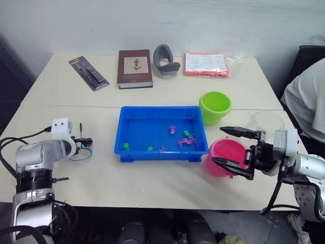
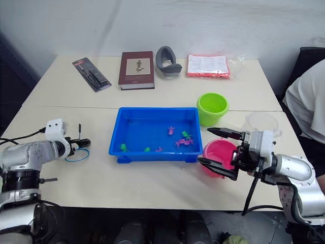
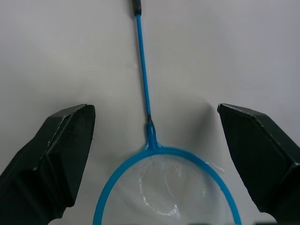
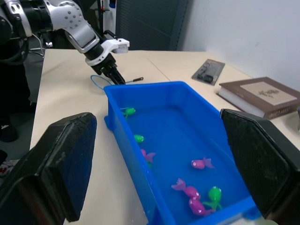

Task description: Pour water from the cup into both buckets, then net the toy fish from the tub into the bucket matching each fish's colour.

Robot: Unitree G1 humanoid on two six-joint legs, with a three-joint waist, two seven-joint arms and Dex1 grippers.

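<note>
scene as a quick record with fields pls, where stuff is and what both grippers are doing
tub: blue tub mid-table, holding green and pink toy fish
buckets: green bucket beyond tub's right far corner; pink bucket at its right near corner
cup: clear cup right of the green bucket
net: net flat on table, left of tub
left gripper: left gripper open over the net hoop
right gripper: right gripper open, empty, at the pink bucket

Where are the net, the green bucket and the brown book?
net (image 3: 164, 187): left wrist view, on the mesh inside the hoop.
green bucket (image 1: 215, 101): left eye view, on its inner wall.
brown book (image 1: 135, 67): left eye view, on its cover.
</note>
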